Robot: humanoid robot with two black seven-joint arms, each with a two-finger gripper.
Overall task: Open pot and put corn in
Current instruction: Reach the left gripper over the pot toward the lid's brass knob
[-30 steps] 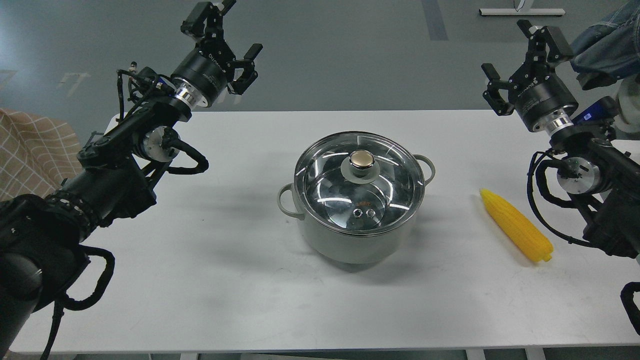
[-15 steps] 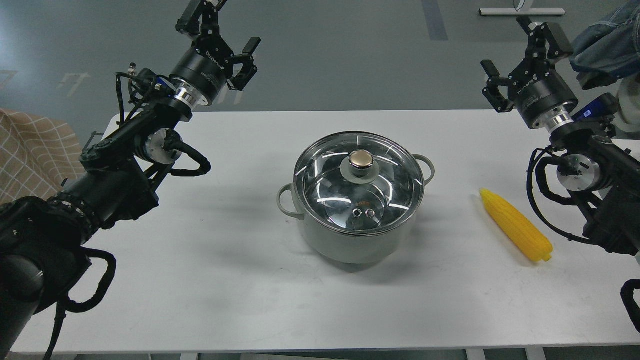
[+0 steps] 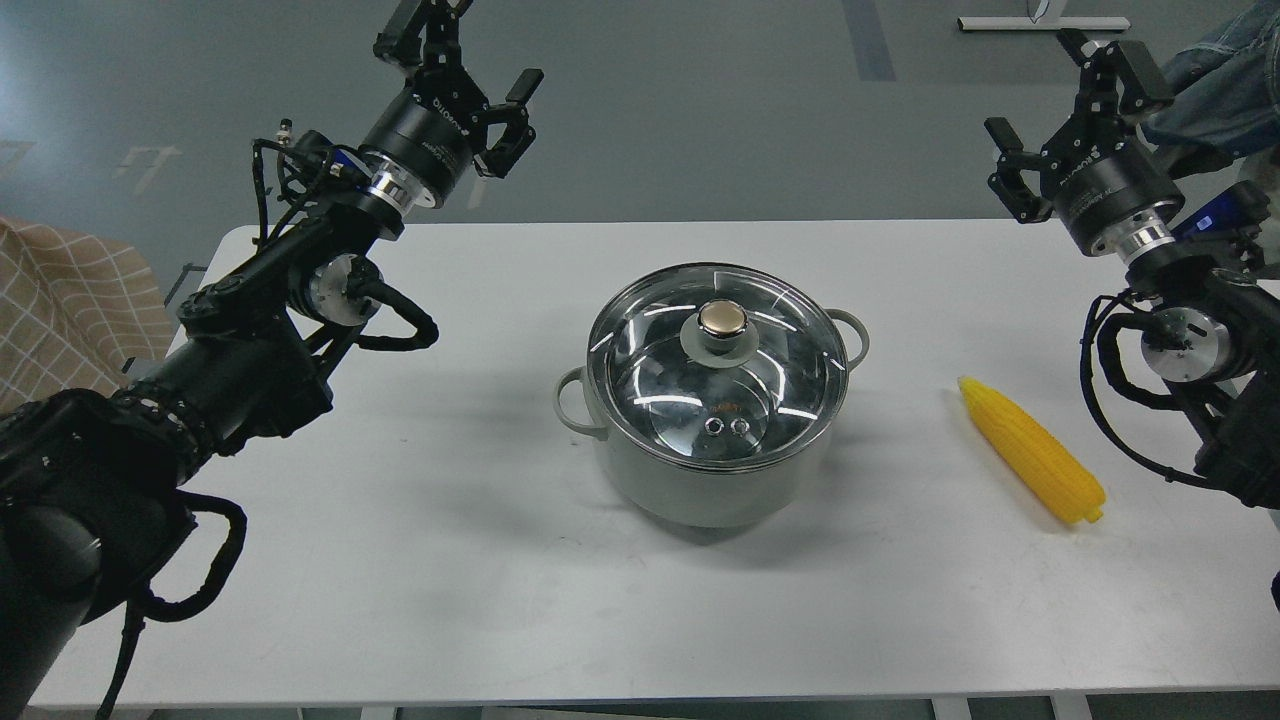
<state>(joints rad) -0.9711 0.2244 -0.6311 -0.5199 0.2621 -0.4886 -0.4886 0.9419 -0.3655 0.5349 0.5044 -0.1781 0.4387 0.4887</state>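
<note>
While nothing touches it, the white table (image 3: 400,560) has a lot of bare top close to me. A little farther in, near the middle of the table, sits the pot (image 3: 715,480). It is round and pale grey-green, with one small loop handle on its left side and one on its far right side. The glass lid (image 3: 660,375) is on top of the pot, so the pot is closed. The lid has a gold knob (image 3: 724,318) in its middle, and I can see shiny steel through the glass. To the right of the pot, well apart from it, lies the corn (image 3: 1033,463). It is bright yellow and lies flat on the table, with its pointed tip away from me and its fat end closer to me. My two black arms come in from the sides and reach up and away. The left gripper (image 3: 470,55) is up in the air past the far left corner of the table. Its fingers are spread wide and hold nothing. The right gripper (image 3: 1070,110) is up in the air past the far right side of the table, well apart from the corn. Its fingers are spread wide too, and they hold nothing. Behind the table is a grey floor (image 3: 700,120). At the left edge is a bit of checked cloth (image 3: 60,300).
</note>
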